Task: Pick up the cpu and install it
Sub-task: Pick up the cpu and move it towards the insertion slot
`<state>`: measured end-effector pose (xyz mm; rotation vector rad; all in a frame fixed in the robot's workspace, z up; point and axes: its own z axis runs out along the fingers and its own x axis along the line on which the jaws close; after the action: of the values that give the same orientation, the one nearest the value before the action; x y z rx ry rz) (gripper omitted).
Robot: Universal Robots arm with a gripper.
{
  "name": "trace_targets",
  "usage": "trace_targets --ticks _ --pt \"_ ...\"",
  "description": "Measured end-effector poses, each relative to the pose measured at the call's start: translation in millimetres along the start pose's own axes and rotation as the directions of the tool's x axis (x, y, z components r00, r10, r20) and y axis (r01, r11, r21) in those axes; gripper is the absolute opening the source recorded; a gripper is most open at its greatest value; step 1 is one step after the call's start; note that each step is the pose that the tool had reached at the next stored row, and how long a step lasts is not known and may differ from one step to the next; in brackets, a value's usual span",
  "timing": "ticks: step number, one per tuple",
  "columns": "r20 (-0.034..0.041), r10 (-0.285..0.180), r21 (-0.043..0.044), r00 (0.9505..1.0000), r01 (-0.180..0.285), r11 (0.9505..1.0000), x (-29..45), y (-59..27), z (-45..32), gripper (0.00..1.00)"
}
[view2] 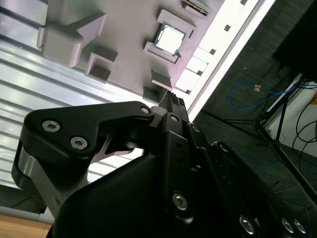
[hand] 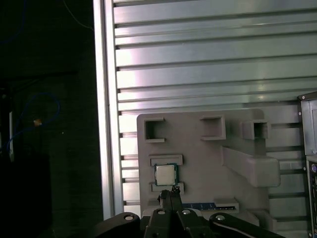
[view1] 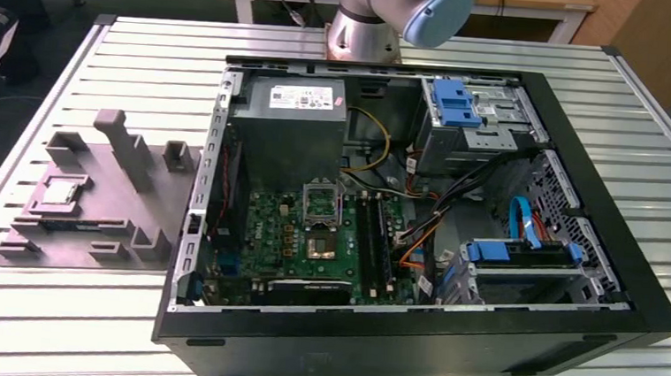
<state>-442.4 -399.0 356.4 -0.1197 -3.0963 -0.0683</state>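
Note:
The cpu is a small silver square lying flat in a recess of the grey plastic fixture, on the exterior view's left beside the open computer case. Both wrist views look down on the cpu from well above. My gripper hangs over the fixture near the cpu, its black fingers pressed together with nothing between them. In the case, the motherboard's socket lies uncovered with its metal frame swung up.
The black case lies on its side on a slatted metal table. Inside are a grey power supply, drive cages with blue clips, and loose cables. The fixture has upright posts. The table edge drops to dark floor.

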Motion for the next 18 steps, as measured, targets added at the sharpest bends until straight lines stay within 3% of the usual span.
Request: trace_targets --ticks 6,10,14,16,18 --pt "0.0000 0.000 0.0000 1.0000 0.000 1.0000 0.2 0.0 0.0 0.11" --pt "-0.0001 0.000 0.0000 1.0000 0.000 1.0000 0.3 0.0 0.0 0.23" --pt "-0.0001 0.000 0.0000 1.0000 0.000 1.0000 0.4 0.0 0.0 0.47" --pt "0.0000 0.000 0.0000 1.0000 0.000 1.0000 0.5 0.0 0.0 0.47" --pt "0.0001 0.000 -0.0001 1.0000 0.000 1.0000 0.6 0.0 0.1 0.58"
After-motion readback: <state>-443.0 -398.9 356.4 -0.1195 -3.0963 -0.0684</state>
